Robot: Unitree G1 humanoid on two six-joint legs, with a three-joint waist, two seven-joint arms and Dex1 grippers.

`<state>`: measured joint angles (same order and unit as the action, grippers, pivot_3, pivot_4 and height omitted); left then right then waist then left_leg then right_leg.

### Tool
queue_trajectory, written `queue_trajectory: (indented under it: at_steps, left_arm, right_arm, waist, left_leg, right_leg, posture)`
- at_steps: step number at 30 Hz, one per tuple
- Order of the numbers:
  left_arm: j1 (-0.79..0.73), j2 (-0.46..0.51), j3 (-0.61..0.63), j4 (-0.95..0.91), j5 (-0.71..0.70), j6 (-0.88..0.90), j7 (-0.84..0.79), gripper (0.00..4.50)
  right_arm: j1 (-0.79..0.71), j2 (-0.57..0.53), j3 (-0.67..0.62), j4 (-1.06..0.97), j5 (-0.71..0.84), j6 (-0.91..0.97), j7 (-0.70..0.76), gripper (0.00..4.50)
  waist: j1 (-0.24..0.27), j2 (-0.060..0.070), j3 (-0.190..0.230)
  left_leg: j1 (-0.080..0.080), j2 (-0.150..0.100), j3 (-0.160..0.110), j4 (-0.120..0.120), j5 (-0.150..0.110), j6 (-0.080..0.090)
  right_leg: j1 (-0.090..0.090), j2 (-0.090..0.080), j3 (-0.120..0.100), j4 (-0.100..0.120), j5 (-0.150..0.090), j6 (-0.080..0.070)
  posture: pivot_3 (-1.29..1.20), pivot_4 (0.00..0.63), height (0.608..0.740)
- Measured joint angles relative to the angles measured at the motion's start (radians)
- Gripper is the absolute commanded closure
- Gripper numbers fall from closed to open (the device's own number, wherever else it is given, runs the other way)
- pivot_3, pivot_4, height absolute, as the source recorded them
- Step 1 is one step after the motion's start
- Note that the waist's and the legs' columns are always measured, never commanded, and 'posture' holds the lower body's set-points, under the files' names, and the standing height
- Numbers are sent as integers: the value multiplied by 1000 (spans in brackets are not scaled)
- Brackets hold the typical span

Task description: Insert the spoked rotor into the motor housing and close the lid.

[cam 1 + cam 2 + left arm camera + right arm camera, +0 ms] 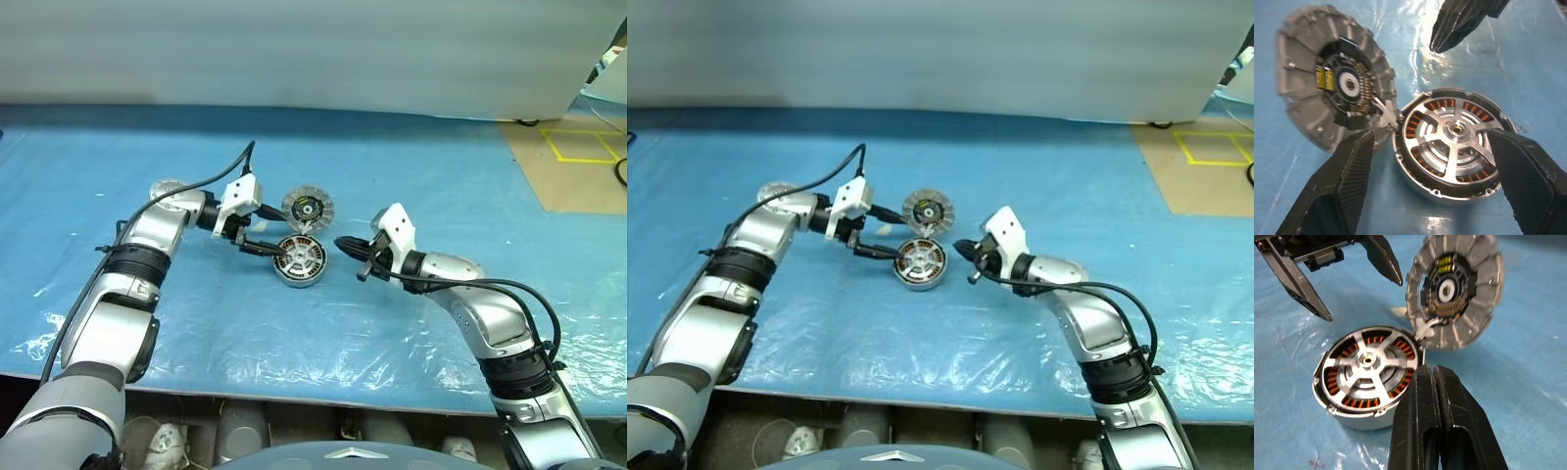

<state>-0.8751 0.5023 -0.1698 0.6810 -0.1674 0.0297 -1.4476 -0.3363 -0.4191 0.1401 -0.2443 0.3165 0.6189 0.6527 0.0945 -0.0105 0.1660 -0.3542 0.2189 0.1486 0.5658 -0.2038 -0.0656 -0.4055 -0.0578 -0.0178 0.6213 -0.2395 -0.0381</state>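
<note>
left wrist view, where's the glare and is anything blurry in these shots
Left wrist view: glare on the wrinkled blue plastic sheet beside the motor housing; the open lid looks soft at its outer rim. Right wrist view: the spoked rotor in the housing is sharp, the shut right gripper close and dark. Left eye view: sheen on the sheet's near edge.

Silver-grey jointed arm shells with black bands at the joints. White wrist blocks behind each gripper. Left gripper: two tapering black fingers with finely ribbed inner pads. Right gripper: matching glossy black fingers. Black cable looping over each forearm to the wrist.
</note>
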Motion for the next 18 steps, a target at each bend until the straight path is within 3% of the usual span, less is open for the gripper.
queue_trajectory:
  at_steps: [3, 9, 10, 18]
  left_arm:
    - [39, 6, 45, -74, -35, 60, 27, 2190]
    - [287, 14, 107, -300, -91, 167, 145, 4289]
    - [313, 12, 111, -331, -99, 180, 166, 4446]
    - [455, -41, 142, -535, -135, 221, 343, 4446]
  right_arm:
    - [-12, 23, 5, 2, 0, 0, 0, 4500]
    - [-86, 97, 72, 79, -24, -23, 3, 4500]
    - [-97, 108, 78, 95, -29, -31, 3, 4500]
    - [-166, 169, 112, 245, -82, -96, 1, 4500]
  waist:
    - [-3, 0, 0]
    - [-22, 1, 0]
    - [-22, 1, 0]
    - [-23, 2, 0]
  left_leg:
    - [0, 0, 0, -1, 0, 0]
    - [-2, 1, 0, -1, 0, 0]
    - [-2, 1, 0, 0, 0, 0]
    - [-3, 1, 0, 1, 0, 0]
  right_leg:
    - [0, 0, 0, -1, 0, 0]
    - [-1, 0, -1, -1, 0, 0]
    - [-1, 0, -1, -1, 0, 0]
    - [-1, 0, -1, -1, 0, -1]
  posture:
    - [0, 150, 740]
    - [0, 150, 740]
    - [0, 150, 740]
    - [0, 150, 740]
